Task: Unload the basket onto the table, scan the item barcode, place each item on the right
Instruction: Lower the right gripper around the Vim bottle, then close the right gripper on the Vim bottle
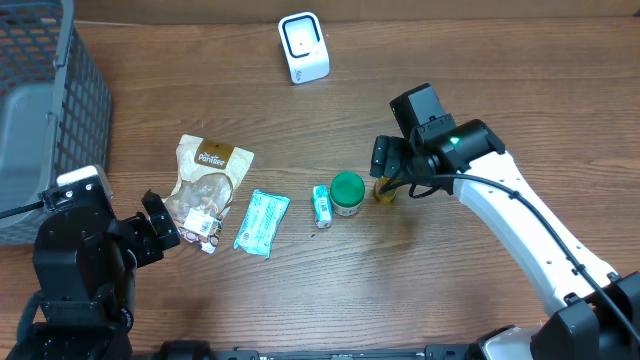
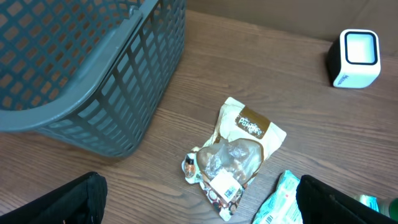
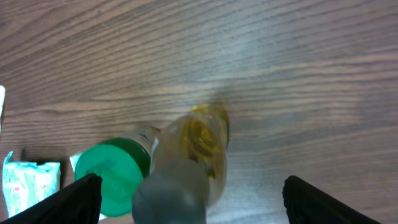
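One yellow bottle (image 3: 198, 140) stood upright on the table (image 3: 298, 56), just beside the green-lidded jar (image 3: 112, 174). It seemed the item chosen for scanning, because the right gripper (image 3: 200, 202) hung above it with fingers spread wide on both sides, holding nothing. One scanner (image 1: 303, 47) stood well apart at the far edge, probably to read a barcode shown to it. Five items lay in a loose row: bottle, jar, one small sachet (image 1: 321, 205), one teal packet (image 1: 262, 222), one snack bag (image 1: 205, 190). The left gripper (image 1: 158, 232), also wide open and empty, hovered near the bag, beside one basket (image 1: 80, 100).
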Robot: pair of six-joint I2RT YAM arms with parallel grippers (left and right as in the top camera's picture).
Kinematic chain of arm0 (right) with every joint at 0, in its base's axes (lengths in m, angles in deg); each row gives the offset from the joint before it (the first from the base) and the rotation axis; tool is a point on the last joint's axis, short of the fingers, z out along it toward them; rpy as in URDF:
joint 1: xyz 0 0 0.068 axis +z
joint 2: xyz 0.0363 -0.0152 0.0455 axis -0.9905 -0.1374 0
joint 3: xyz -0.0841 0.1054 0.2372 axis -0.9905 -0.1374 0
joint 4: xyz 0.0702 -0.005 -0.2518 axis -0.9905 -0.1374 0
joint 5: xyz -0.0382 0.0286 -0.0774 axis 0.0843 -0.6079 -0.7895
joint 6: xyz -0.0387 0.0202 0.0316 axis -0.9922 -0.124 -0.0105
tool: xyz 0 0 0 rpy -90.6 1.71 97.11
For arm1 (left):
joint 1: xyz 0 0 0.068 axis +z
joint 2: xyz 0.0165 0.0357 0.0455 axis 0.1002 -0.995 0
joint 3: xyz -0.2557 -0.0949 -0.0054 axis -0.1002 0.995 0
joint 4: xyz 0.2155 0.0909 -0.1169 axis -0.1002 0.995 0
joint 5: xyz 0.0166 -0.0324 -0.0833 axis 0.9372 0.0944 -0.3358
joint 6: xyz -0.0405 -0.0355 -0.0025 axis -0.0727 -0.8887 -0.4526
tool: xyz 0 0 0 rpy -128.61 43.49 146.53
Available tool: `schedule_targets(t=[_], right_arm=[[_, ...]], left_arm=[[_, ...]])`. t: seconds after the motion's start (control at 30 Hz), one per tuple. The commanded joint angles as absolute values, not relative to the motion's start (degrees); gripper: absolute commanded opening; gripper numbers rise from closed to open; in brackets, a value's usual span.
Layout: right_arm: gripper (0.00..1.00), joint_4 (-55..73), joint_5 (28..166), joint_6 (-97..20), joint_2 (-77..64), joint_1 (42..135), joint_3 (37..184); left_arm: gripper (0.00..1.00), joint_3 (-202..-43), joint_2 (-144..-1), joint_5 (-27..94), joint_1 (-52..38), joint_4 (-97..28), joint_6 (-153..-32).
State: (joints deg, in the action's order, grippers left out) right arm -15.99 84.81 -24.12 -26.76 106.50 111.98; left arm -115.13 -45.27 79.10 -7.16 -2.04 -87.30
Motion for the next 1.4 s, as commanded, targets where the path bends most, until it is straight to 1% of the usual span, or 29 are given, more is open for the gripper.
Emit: schedule_targets(t=[0.0, 0.13, 0.23, 0.63, 0.87, 1.3, 1.37], right_arm=[[0.89, -13.84, 85.01, -25.47, -26.69, 106.53, 109.82], [0.89, -11.16, 84.96, -25.86, -26.69, 106.53, 107.59], [0.86, -9.39, 84.9, -27.39, -26.69, 106.53, 106.28], [0.83, -6.85, 83.87, -28.84, -26.74, 106.53, 104.25], [0.72, -6.61, 83.89, -28.82, -26.74, 106.53, 104.22], [0.7, -8.29, 81.93, -28.82, -26.74, 106.53, 103.94], [0.68, -8.34, 81.97, -28.82, -26.74, 106.53, 103.94]], left_arm=[[1.0, -115.46, -45.03, 79.71, -6.86, -2.15, -87.45], [1.0, -115.46, -45.03, 79.71, -6.86, -2.15, -87.45], [1.0, -115.46, -45.03, 79.71, -6.86, -2.15, -87.45], [0.99, -115.46, -45.03, 79.71, -6.86, -2.15, -87.45], [0.99, -115.46, -45.03, 79.71, -6.86, -2.15, -87.45], [1.0, -115.46, -45.03, 79.71, -6.86, -2.15, -87.45], [1.0, -115.46, -45.03, 79.71, -6.86, -2.15, -87.43]])
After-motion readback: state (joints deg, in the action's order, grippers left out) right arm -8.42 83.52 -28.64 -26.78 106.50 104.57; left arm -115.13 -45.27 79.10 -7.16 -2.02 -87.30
